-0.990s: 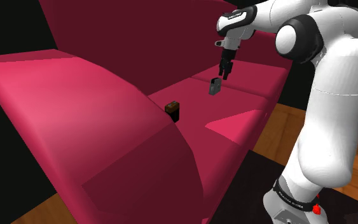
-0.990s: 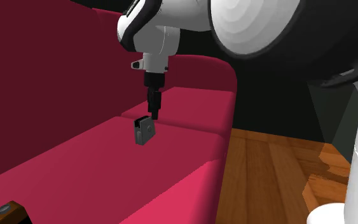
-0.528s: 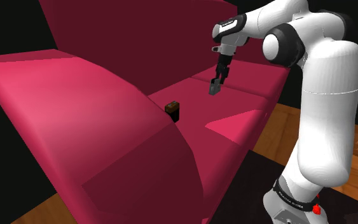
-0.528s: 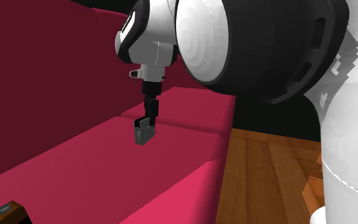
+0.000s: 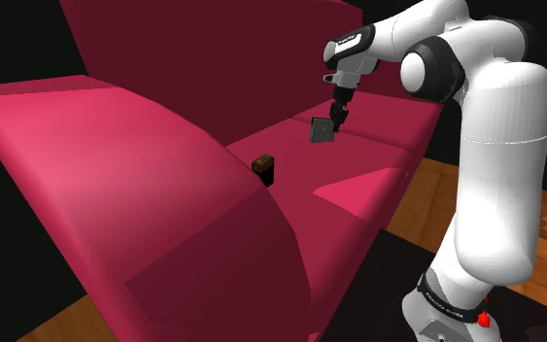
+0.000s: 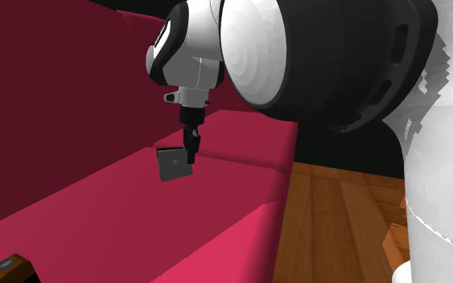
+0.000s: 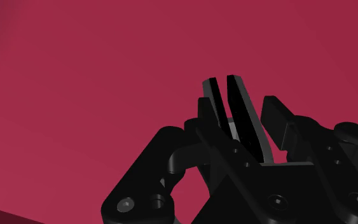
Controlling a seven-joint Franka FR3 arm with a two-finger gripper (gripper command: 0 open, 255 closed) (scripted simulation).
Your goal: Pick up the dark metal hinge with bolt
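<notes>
The dark grey hinge (image 5: 322, 130) is a small flat plate with a bolt, and it stands on the red sofa seat (image 5: 290, 160) near the backrest. My black gripper (image 5: 337, 116) is open around its side edge. From the second exterior view the hinge (image 6: 173, 163) sticks out to the left of the gripper (image 6: 191, 149), one corner pointing down, resting on the cushion (image 6: 120, 209). In the wrist view the hinge's two thin leaves (image 7: 233, 109) stand between the open fingers (image 7: 276, 116), with red cushion behind.
A small brown and black box (image 5: 264, 166) sits on the seat to the shoulder view's left of the hinge, apart from it. The sofa's broad armrest (image 5: 116, 185) rises in front. Wooden floor (image 6: 337, 217) lies beside the sofa. My stand (image 5: 456, 311) is at lower right.
The fingers came down onto the hinge and are open around its side edge. The hinge has turned to show its flat face and is still on the cushion.
</notes>
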